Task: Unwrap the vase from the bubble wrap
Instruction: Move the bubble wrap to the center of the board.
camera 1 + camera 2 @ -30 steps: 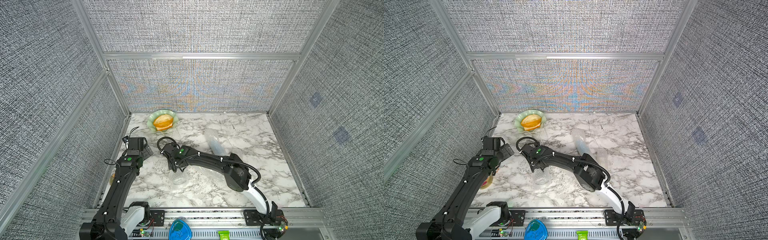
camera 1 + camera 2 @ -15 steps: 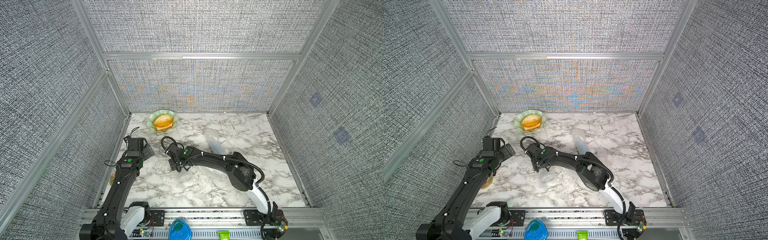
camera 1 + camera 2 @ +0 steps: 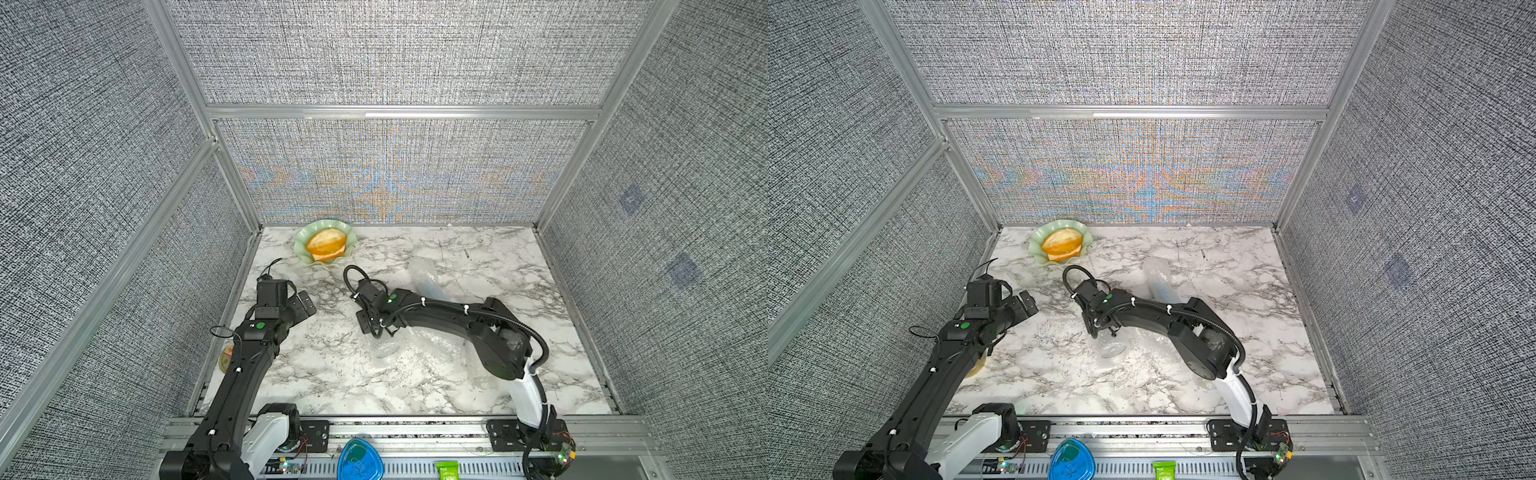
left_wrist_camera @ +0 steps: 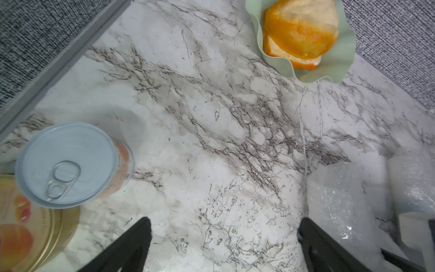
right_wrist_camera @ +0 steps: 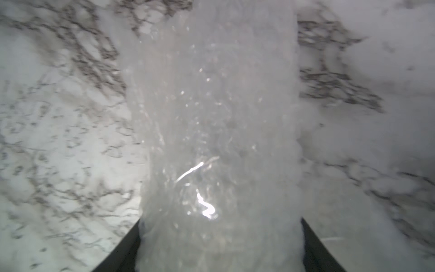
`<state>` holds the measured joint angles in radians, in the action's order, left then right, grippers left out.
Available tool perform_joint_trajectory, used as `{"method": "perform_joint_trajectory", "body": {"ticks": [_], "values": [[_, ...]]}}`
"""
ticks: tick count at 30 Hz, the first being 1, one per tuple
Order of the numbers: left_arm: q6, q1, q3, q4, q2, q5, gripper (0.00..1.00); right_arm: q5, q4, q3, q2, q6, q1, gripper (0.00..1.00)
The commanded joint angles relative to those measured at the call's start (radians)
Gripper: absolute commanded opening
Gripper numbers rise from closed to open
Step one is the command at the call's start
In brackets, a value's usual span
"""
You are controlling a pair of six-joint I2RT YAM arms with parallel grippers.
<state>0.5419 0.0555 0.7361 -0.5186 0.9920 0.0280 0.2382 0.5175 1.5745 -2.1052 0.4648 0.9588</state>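
The right gripper (image 5: pixel 220 245) clamps a bubble wrap (image 5: pixel 216 131) bundle mid-counter (vase indistinct); the left gripper (image 4: pixel 223 237) gapes empty.

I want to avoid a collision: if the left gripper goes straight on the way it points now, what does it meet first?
Probably nothing close: the open left gripper faces bare marble table. Farther along stands the green dish, though depth is unclear.

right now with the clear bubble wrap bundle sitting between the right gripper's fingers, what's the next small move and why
Probably close the right gripper a little on the clear bubble wrap bundle. The right wrist view shows the wrap filling the gap between both black fingers, but it is blurred, so a firm hold is not certain. The left gripper is open over bare marble tabletop, free to help next.
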Motion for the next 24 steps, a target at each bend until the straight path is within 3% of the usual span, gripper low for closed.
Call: {"method": "perform_joint_trajectory", "body": {"ticks": [1, 11, 17, 24], "values": [[-0.017, -0.002, -0.002, 0.035, 0.022, -0.108, 0.99, 0.106, 0.142, -0.069, 0.035, -0.055, -0.044, 0.56], [-0.017, 0.011, -0.019, 0.159, 0.139, -0.245, 0.99, 0.115, 0.075, -0.131, 0.095, 0.022, -0.162, 0.57], [-0.005, 0.050, -0.037, 0.236, 0.193, -0.311, 0.98, 0.016, 0.027, -0.085, 0.134, 0.123, -0.166, 0.78], [0.024, 0.112, -0.046, 0.295, 0.241, -0.352, 0.97, -0.110, -0.057, -0.085, 0.198, 0.174, -0.166, 0.81]]}}
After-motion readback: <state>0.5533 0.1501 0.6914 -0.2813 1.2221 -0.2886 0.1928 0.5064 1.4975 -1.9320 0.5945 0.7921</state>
